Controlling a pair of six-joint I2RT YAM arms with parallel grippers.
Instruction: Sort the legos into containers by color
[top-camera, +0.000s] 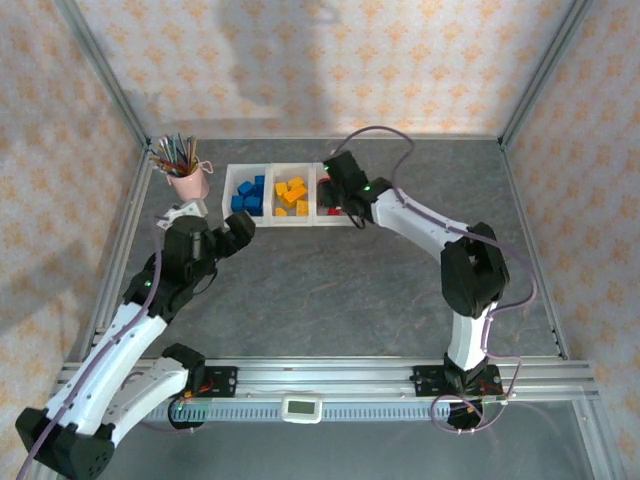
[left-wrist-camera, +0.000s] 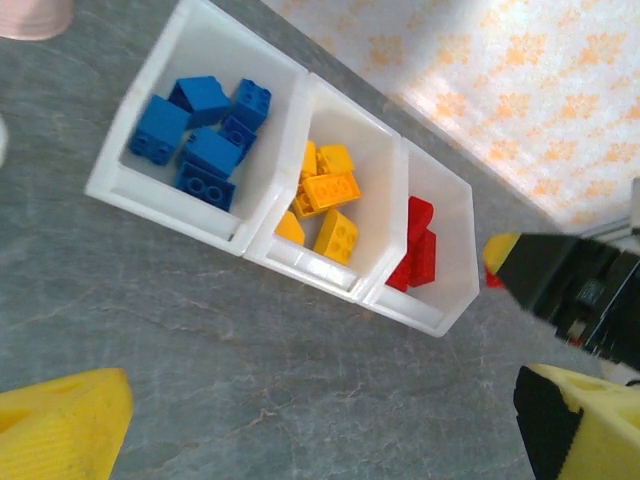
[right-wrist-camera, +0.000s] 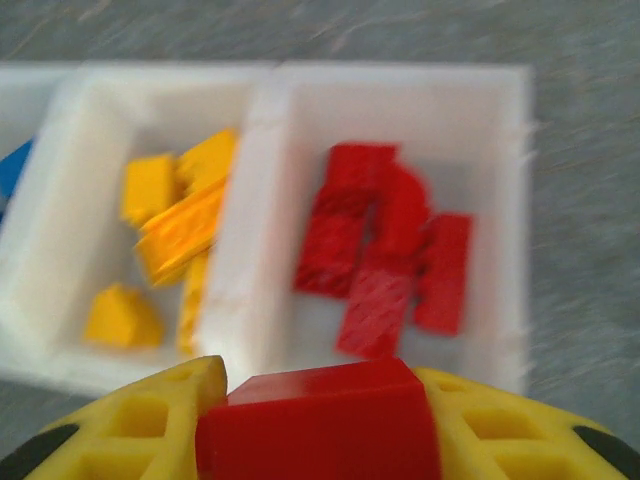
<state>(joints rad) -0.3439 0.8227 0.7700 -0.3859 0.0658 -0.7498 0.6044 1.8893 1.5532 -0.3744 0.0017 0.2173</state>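
Blur smears the right wrist view, but right gripper (top-camera: 348, 208) clamps a red lego (right-wrist-camera: 320, 425) over the red end bin (right-wrist-camera: 400, 82); left gripper (top-camera: 238, 232) gapes empty above grey marbled table (top-camera: 330, 290), orange-patterned walls (top-camera: 330, 60) around

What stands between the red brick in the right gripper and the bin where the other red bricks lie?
Nothing visible does. The right gripper holds the red brick above the end bin, which has no cover on top. Inside it lie loose red bricks, with bare floor around them.
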